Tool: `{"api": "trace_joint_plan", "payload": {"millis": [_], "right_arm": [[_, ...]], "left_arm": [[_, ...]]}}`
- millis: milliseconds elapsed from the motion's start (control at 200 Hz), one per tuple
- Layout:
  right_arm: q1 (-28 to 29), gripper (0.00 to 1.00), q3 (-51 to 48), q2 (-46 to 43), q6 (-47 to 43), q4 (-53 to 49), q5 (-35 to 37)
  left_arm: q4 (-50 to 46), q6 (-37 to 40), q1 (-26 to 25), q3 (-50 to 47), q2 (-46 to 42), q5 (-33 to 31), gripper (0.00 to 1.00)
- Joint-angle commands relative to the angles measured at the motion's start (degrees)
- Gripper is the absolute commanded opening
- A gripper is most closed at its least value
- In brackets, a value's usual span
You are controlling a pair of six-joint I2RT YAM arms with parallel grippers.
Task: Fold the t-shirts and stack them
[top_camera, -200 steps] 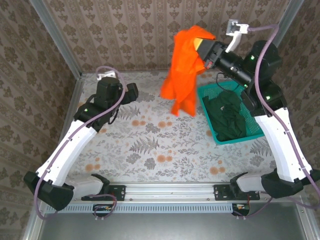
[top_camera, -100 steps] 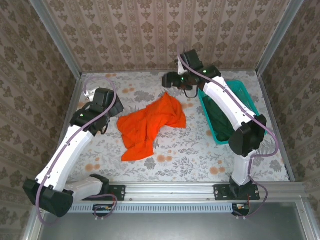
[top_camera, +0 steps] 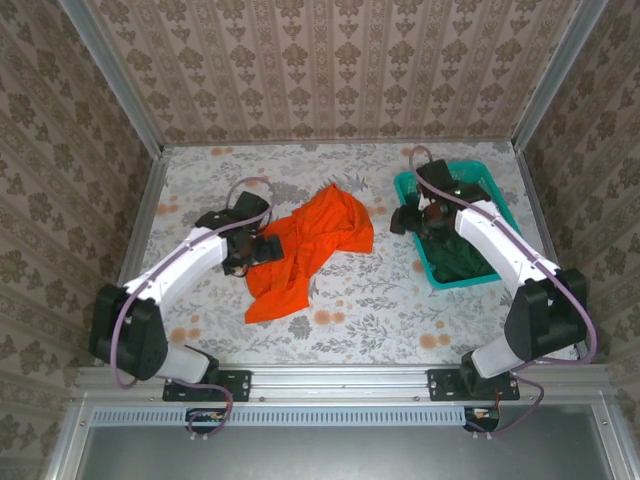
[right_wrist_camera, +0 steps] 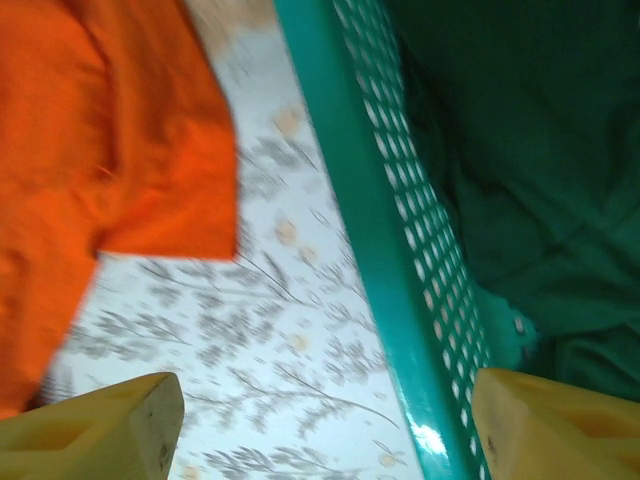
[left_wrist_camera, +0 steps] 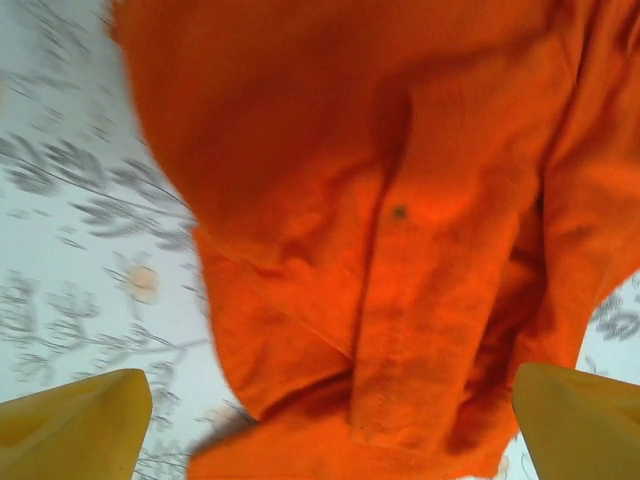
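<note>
place: robot lab test cell | evidence: aluminium frame posts (top_camera: 112, 75); printed backdrop walls (top_camera: 330, 60); bolted mounting rail (top_camera: 340, 378)

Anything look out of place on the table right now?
The bright orange fabric t-shirt lies crumpled and bunched on the floral table, not spread flat. The dark green shirts sit in a heap inside the teal plastic mesh basket. Nothing looks spilled or damaged.
</note>
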Motion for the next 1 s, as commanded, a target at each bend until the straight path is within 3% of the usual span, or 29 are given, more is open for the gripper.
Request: {"api": "trace_joint_plan", "payload": {"millis": [0,175,450,590,810,995], "right_arm": [[0.0,0.73,-3.8,-0.4,-1.9,2.5,1.2],[0.1,0.61,-5.9,2.4,-4.7,2.9,5.2],[-1.0,0.16,-2.1,7.1,-9.2,4.8,11.6],[-4.0,0.02,2.9,9.5,-13.3,7.3,13.1],[-8.0,0.0,11.5,16.5,-22.7,11.0,15.8],[-12.0,0.0,19.3,23.6,-26.1,9.2,16.8]], "left_arm": [[0.3,0.9,-1.7,-0.4,2.7,4.7,0.94],[4.2,1.3,-5.4,0.1,8.4,6.7,0.91],[3.8,5.1,-6.4,0.3,10.9,7.1,0.73],[1.3,9.3,-5.2,1.9,10.6,7.0,0.7],[0.0,16.7,-3.8,3.7,9.3,6.2,0.78],[0.5,20.3,-1.6,3.2,9.2,7.5,0.79]]}}
